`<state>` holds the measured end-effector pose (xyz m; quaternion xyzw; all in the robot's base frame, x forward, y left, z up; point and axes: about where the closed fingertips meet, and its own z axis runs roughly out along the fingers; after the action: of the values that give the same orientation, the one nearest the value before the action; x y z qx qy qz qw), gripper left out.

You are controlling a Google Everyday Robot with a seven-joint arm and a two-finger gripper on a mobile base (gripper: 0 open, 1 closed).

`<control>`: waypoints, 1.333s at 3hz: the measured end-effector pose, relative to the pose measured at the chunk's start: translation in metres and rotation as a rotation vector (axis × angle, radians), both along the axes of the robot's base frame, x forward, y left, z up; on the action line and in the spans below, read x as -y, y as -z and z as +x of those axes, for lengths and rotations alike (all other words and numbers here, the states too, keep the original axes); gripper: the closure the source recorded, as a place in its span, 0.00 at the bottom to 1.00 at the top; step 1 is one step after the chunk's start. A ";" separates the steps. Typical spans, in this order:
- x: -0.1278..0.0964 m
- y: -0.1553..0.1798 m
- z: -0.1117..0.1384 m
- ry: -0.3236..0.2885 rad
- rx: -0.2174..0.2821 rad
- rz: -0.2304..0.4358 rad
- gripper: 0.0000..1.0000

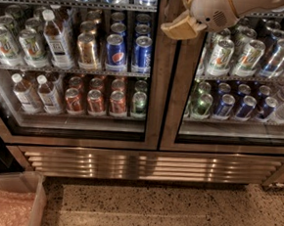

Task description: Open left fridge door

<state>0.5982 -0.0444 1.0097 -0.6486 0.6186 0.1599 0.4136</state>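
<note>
The left fridge door (154, 76) is a glass pane in a brushed steel frame with a black inner rim. It stands flush with the twin right door (180, 88), and the two frames meet at the centre seam. Behind its glass are bottles and cans on shelves. My gripper (180, 28) hangs at the top of the view on a white arm. Its tan fingers (175, 30) lie in front of the centre seam, over the left door's right frame.
A steel louvred kick panel (147, 164) runs under both doors. A speckled floor (173, 215) lies below. A clear plastic bin (12, 203) with pinkish wrap stands at the bottom left. The right door's pane shows green-and-silver cans (225, 55).
</note>
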 end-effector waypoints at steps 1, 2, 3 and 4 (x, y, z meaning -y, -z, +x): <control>0.000 0.000 0.000 0.000 0.000 0.000 1.00; 0.007 -0.001 0.006 0.000 0.000 0.000 1.00; 0.012 -0.005 0.009 0.000 0.000 0.000 1.00; 0.016 -0.013 0.010 0.000 0.000 0.000 1.00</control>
<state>0.6085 -0.0607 1.0226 -0.6485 0.6186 0.1600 0.4137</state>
